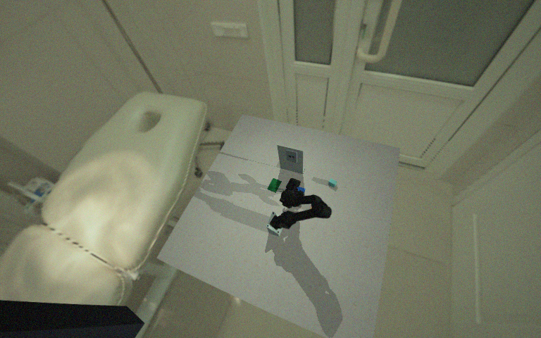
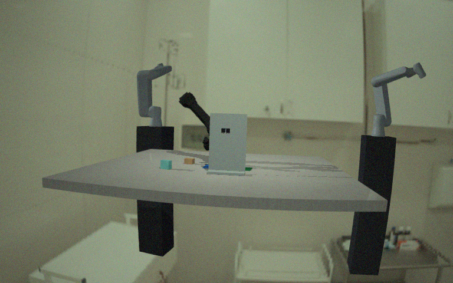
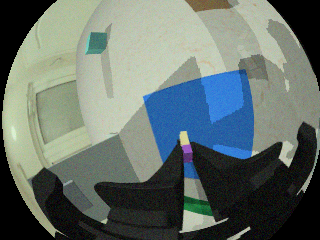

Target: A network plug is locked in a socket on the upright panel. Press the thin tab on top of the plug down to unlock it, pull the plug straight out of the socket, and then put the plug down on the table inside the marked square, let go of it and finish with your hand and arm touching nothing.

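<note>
1. Nearest the wrist view, the black hand is clamped on the plug, a thin sliver with a pale yellow tip and a purple band showing between the two dark, wedge-shaped fingers. The plug is out of its socket and in the air, carried point-down, which I take as readying it to be set flat on the bench.

2. Just beyond the tip, toward 12 o'clock in the wrist view, lies the blue square, a flat, matte patch. The plug hangs above its near edge, so lowering looks like the next step.

3. A flat green patch sits at about 9 o'clock from the hand in the top view.

4. Farther off, the upright grey panel stands as a smooth slab, its two small dark sockets facing the outside view.

5. Beyond, a teal cube and a tan block sit well apart from the square.
</note>
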Available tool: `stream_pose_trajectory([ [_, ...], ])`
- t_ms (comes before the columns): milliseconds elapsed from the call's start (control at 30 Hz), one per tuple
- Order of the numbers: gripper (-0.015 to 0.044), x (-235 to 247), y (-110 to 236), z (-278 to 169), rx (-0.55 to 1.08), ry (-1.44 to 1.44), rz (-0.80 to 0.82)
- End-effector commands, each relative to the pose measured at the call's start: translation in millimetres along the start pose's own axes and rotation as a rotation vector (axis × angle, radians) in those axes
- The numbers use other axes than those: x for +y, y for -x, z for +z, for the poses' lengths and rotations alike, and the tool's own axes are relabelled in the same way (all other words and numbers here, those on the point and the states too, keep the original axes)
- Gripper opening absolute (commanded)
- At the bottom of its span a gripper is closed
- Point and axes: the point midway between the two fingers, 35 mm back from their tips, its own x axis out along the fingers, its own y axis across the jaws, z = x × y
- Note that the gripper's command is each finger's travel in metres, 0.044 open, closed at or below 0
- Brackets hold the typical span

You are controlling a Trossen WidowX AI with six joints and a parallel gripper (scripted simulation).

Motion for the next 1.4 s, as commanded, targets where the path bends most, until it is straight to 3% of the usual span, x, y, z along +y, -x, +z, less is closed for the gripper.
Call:
stream_pose_trajectory([
  [0,0.0000,0,0,0,0.000,0.000,0.000],
  [100,0.0000,0,0,0,0.000,0.000,0.000],
  [300,0.0156,0,0,0,0.000,0.000,0.000],
  [1367,0.0156,1,21,-2,0.006,0.000,-0.004],
])
